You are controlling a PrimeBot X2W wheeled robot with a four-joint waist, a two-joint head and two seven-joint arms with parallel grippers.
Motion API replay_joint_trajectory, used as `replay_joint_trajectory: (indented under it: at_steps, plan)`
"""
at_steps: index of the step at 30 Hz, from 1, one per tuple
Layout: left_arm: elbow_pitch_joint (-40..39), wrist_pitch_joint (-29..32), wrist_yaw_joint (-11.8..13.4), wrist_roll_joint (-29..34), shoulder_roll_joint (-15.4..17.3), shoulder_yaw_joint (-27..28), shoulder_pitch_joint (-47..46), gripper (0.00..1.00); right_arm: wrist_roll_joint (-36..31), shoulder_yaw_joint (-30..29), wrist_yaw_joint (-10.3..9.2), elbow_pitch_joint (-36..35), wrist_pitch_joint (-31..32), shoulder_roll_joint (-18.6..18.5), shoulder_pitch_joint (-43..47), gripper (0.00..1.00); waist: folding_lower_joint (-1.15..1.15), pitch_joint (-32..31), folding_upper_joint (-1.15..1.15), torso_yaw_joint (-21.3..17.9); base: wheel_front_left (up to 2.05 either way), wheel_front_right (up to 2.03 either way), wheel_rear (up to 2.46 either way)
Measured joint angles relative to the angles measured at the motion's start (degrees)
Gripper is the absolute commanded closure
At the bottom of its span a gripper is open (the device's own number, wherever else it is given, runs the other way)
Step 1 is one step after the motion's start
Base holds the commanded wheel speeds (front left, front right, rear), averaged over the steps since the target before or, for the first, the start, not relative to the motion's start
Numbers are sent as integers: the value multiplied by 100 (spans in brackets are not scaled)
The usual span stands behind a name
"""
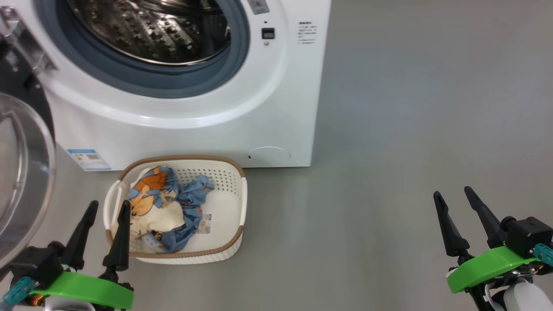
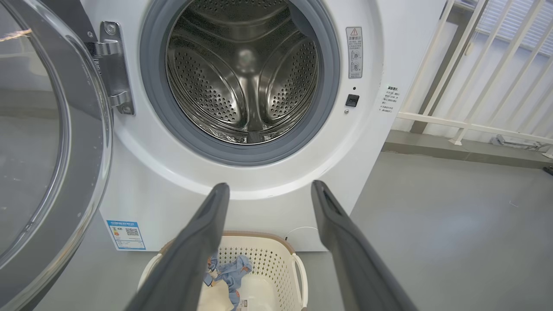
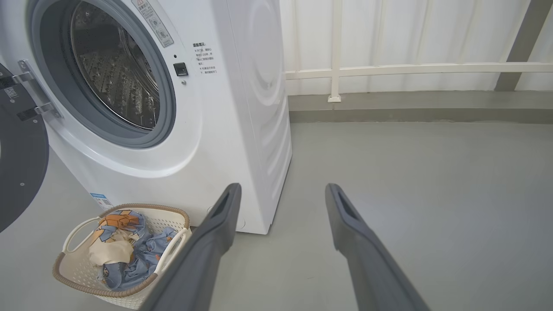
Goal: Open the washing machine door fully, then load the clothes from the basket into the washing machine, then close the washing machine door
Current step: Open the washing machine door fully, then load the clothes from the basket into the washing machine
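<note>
Door [image 2: 43, 142] stands open at frame left; clothes [image 1: 168, 203] lie in basket [image 1: 220, 211]; we see left gripper [image 1: 109, 207] and right gripper [image 1: 452, 194] agape, empty; loading, closing remain.

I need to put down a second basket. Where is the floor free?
Free: the grey floor right of the washing machine and the basket. Crowded: the left side, where the open door stands close beside the basket.
</note>
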Motion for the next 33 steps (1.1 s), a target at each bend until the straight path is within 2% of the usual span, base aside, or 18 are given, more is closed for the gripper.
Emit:
replay_joint_trajectory:
  at_steps: [9, 16, 33]
  plan:
    - [-89, 0, 0, -82, 46, 8, 6, 0, 1, -59, 0, -44, 0, 2, 56, 0, 0, 31, 0, -396, 0, 0, 0]
    - [-99, 0, 0, -96, 47, 114, 6, 0, 10, -137, 0, -58, 0, 12, 74, 0, 0, 90, 0, -543, 0, 0, 0]
    - [-94, 0, 1, -175, 145, 116, -2, 0, 10, -166, 0, -82, 0, 41, 73, 0, 0, 131, 0, -553, 1, -3, 2]
